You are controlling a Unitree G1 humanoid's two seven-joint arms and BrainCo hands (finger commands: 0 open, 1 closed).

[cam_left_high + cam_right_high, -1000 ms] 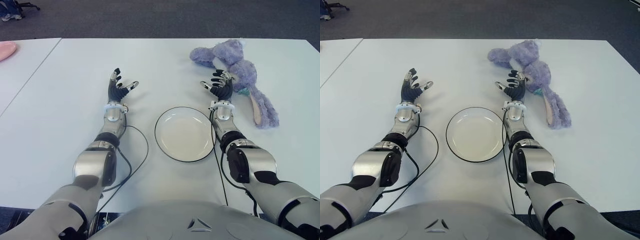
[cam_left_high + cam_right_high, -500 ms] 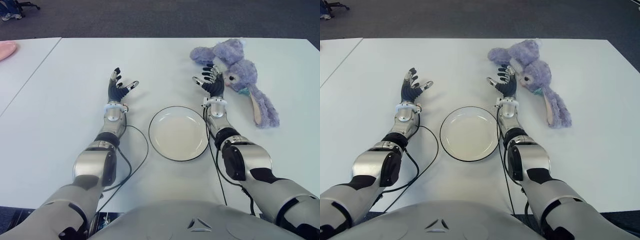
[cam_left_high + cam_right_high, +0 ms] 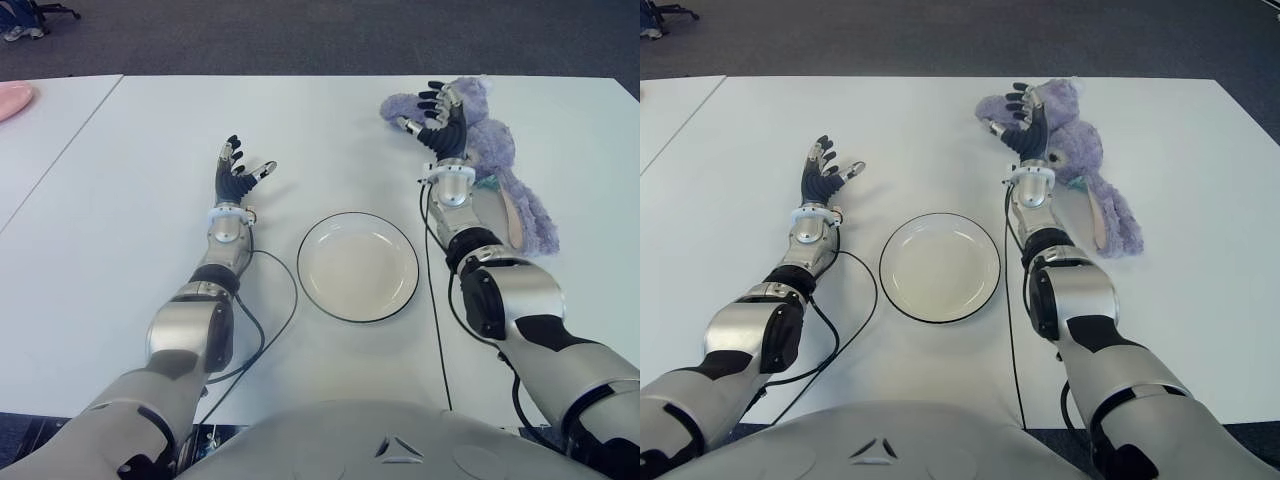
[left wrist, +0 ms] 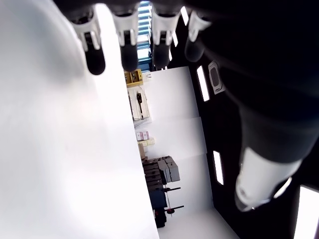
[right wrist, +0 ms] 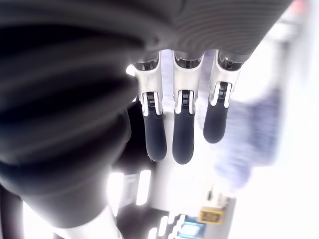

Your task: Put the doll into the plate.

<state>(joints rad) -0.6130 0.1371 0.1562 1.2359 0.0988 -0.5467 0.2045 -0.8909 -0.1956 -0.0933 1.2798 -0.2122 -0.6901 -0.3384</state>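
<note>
A purple plush rabbit doll (image 3: 495,150) lies on the white table (image 3: 330,130) at the far right, its long ears trailing toward me. My right hand (image 3: 437,115) is raised over the doll's near-left side with fingers spread and holds nothing; in the right wrist view its fingers (image 5: 182,129) hang straight with the blurred doll (image 5: 254,129) beyond them. A white plate (image 3: 357,266) with a dark rim sits empty in the middle, near me. My left hand (image 3: 238,172) stays open, left of the plate.
A black cable (image 3: 270,310) loops on the table between my left arm and the plate. Another cable runs along my right arm. A pink object (image 3: 12,100) shows at the far left on the neighbouring table. Dark floor lies beyond the table's far edge.
My right hand has risen, from beside the doll to over it. The plate was pushed slightly left earlier and now stays still. The left hand has not moved.
</note>
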